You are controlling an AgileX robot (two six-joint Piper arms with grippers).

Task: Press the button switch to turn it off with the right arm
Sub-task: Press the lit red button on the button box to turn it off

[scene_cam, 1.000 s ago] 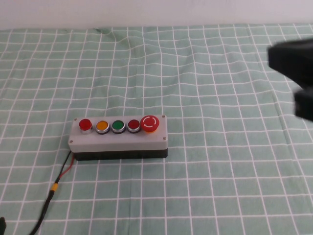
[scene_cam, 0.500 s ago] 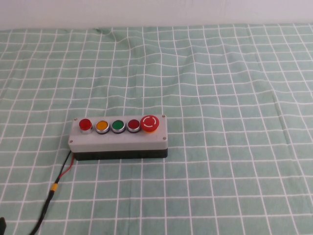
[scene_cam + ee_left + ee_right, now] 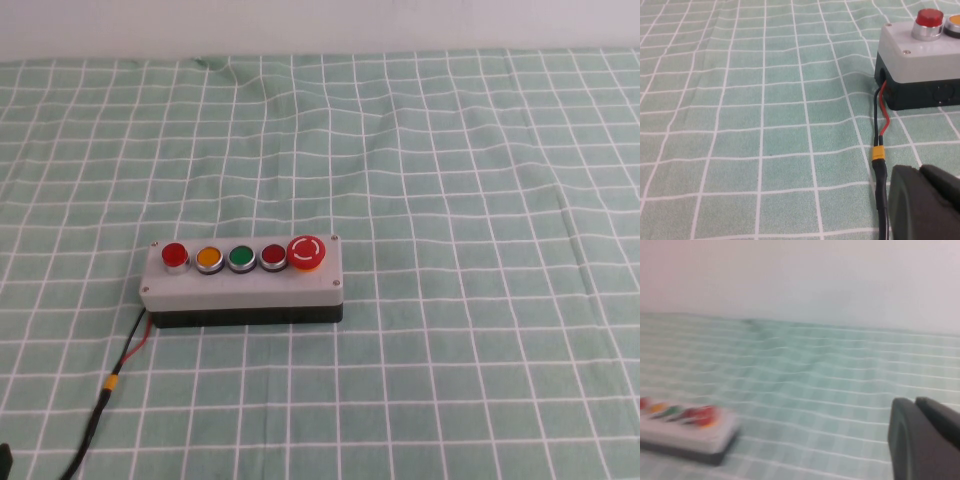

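A grey button box [image 3: 243, 283] on a black base sits left of centre on the green checked cloth. Along its top run a red button [image 3: 175, 254], an orange one [image 3: 208, 257], a green one [image 3: 241, 257], another red one [image 3: 273, 256] and a large red mushroom button [image 3: 306, 252]. Neither gripper shows in the high view. My left gripper [image 3: 920, 171] is shut, low over the cloth near the box's [image 3: 920, 65] cable end. My right gripper [image 3: 915, 402] is shut and empty, raised well off to the side of the box [image 3: 687, 432].
A black and red cable [image 3: 120, 375] with a yellow connector [image 3: 878, 154] runs from the box's left end towards the table's front edge. Green checked cloth [image 3: 450, 200] covers the table, with a pale wall behind.
One second ago a dark blurred part of the right arm showed at the high view's right edge; it has since left that view. The button box has not moved.
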